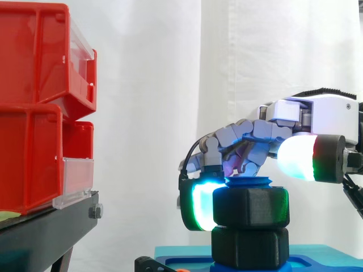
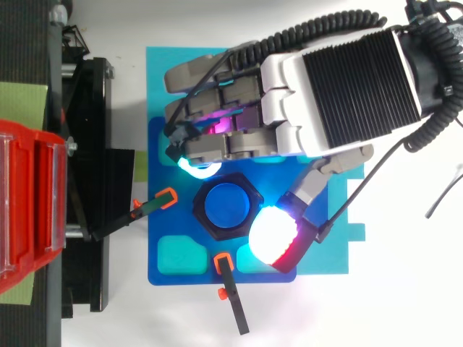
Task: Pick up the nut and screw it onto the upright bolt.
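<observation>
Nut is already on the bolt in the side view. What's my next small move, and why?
Probably lift the hand straight up and clear. In the side view the nut sits flush on the lower black hex piece with no gap showing, and the bolt tip stands above it, so more turning likely gains little.

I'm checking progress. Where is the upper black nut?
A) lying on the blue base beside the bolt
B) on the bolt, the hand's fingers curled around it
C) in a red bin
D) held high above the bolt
B: the nut sits on the bolt, whose blue tip shows above it, and the hand curls around its sides.
</observation>
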Controlling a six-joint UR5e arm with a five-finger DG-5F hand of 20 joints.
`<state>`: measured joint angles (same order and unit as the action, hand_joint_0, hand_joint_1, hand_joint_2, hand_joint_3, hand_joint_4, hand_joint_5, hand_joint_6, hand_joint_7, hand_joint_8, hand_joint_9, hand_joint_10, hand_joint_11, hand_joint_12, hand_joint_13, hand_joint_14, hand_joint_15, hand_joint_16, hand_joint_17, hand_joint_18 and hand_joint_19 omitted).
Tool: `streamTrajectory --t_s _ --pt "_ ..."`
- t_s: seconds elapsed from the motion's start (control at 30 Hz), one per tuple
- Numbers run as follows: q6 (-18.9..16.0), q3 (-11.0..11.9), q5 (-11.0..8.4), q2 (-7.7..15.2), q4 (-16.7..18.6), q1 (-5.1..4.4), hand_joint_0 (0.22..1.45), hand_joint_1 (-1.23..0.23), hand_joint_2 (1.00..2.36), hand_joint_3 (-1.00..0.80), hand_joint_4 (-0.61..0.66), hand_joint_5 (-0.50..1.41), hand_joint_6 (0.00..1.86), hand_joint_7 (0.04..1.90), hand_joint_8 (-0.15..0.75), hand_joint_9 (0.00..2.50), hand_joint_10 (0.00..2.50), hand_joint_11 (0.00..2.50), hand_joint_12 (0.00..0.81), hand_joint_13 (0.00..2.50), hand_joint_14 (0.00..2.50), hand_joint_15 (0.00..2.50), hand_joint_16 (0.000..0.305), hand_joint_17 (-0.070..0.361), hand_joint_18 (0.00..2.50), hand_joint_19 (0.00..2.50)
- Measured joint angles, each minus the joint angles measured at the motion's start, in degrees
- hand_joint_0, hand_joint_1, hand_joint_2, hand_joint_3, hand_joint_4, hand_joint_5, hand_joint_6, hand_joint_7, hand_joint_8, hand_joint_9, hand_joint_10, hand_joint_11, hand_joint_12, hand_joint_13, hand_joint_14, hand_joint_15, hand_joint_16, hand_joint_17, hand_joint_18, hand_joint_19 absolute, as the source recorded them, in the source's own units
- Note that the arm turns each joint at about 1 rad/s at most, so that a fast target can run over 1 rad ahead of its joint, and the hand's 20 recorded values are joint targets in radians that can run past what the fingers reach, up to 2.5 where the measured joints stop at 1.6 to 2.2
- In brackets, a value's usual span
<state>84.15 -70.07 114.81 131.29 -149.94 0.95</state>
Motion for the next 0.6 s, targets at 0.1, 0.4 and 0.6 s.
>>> streamTrajectory --t_s 0.1,0.4,0.6 --pt "0.0 0.0 0.23 0.0 0.0 0.28 0.49 -0.13 1.00 -0.50 0.05 0.03 0.73 1.03 0.202 1.30 0.00 0.00 0.133 0.88 0.00 0.00 0.014 0.031 0.60 0.18" --pt "-0.1 0.0 1.29 0.0 0.2 1.24 0.48 -0.12 1.00 -0.50 0.11 0.03 0.63 1.23 0.207 1.28 0.00 0.00 0.151 0.84 0.00 0.00 0.017 0.039 0.56 0.16" --pt "-0.2 0.0 1.54 -0.1 0.9 1.57 0.47 -0.10 1.00 -0.50 0.21 -0.01 0.50 1.22 0.207 1.12 0.00 0.00 0.188 0.71 0.00 0.00 0.023 0.053 0.43 0.13"
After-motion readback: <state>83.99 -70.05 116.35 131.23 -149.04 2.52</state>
